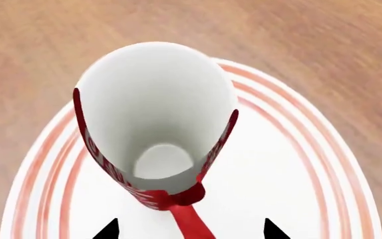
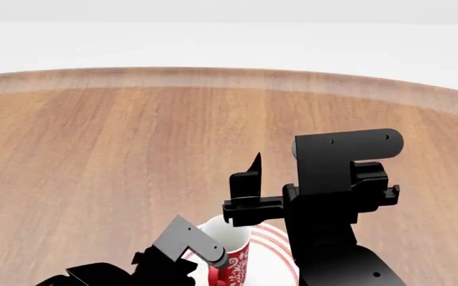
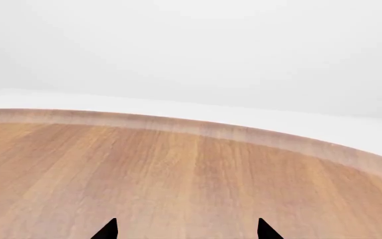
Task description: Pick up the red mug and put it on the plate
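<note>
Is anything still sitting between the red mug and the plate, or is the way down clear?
Nothing visible is in the way. In the left wrist view the red mug is directly over the plate, and only bare white plate shows around it. Whether its base already touches cannot be told. The left hand is open, either side of the handle.

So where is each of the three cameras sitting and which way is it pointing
Head view: from the robot's head, forward and down over the table; both arms show, mug on the plate.
Left wrist view: near the left gripper, down into the mug on the plate; two fingertips show.
Right wrist view: near the right gripper, level across bare table; two fingertips show.
Shared: head and left wrist views both see mug and plate.
</note>
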